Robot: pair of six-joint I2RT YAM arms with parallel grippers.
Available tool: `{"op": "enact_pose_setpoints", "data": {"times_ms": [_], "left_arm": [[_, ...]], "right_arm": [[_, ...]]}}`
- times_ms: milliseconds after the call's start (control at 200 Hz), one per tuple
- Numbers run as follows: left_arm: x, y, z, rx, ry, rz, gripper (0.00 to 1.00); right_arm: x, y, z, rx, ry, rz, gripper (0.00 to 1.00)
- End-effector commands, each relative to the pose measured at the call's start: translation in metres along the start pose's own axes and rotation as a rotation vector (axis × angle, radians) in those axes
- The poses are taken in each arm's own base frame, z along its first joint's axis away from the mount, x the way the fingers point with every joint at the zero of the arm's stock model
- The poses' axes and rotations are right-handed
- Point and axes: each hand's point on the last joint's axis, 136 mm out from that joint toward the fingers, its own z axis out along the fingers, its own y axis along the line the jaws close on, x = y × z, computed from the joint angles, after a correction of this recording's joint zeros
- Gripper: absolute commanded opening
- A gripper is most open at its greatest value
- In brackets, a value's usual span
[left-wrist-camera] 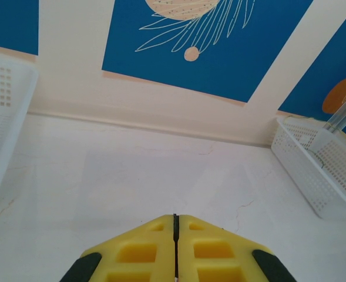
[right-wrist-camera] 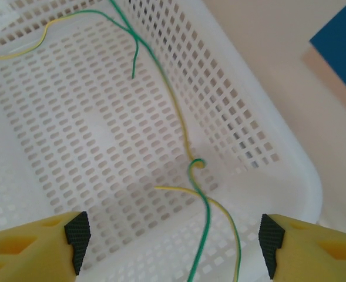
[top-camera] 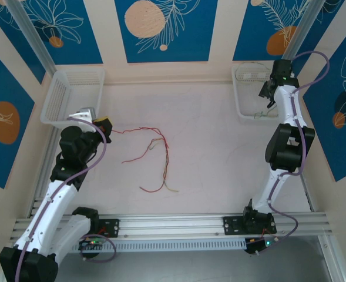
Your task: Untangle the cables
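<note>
**Near and middle of the table (top-camera: 219, 147).** A loose cluster of red cables (top-camera: 166, 154) lies left of centre. At least two red strands cross one another, and short pale strands (top-camera: 171, 189) are mixed in at the near end and again mid-cluster. This group is judged not yet separated.

**Left side.** The left gripper (left-wrist-camera: 175, 247) sits level with the cluster's far end, its jaws pressed fully together. The wrist view shows no wire between the pads. From above, the left end of one red strand runs right up to this gripper. Whether it is pinched there cannot be told.

**Far right.** The right gripper (right-wrist-camera: 174, 244) hangs over the right basket (right-wrist-camera: 261, 135) with its fingers spread wide and nothing between them. On the basket floor below lies a green-and-yellow wire (right-wrist-camera: 184, 138), curled into a small hook near the right wall. A second run of it, or of another wire, trails to the far-left corner. It is free of the gripper and well apart from the red cluster.

**Far left.** The left basket (top-camera: 58, 100) shows no wire that can be made out.

**Assessment.** At least one pale wire has been sorted out and deposited. The red strands and the remaining pale pieces are outstanding, so most of the task is judged still to do.
</note>
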Motion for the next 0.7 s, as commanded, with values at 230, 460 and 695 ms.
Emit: {"op": "enact_pose_setpoints", "data": {"times_ms": [230, 460, 695], "left_arm": [[-0.005, -0.004, -0.003, 0.018, -0.012, 0.000, 0.00], [-0.002, -0.005, -0.001, 0.033, -0.016, -0.015, 0.00], [-0.022, -0.024, -0.005, 0.107, -0.033, -0.021, 0.00]], "right_arm": [[-0.009, 0.021, -0.106, -0.223, -0.118, 0.028, 0.77], [0.035, 0.005, -0.147, -0.314, -0.133, 0.120, 0.76], [0.089, 0.040, -0.203, -0.568, -0.246, 0.063, 0.71]]}}
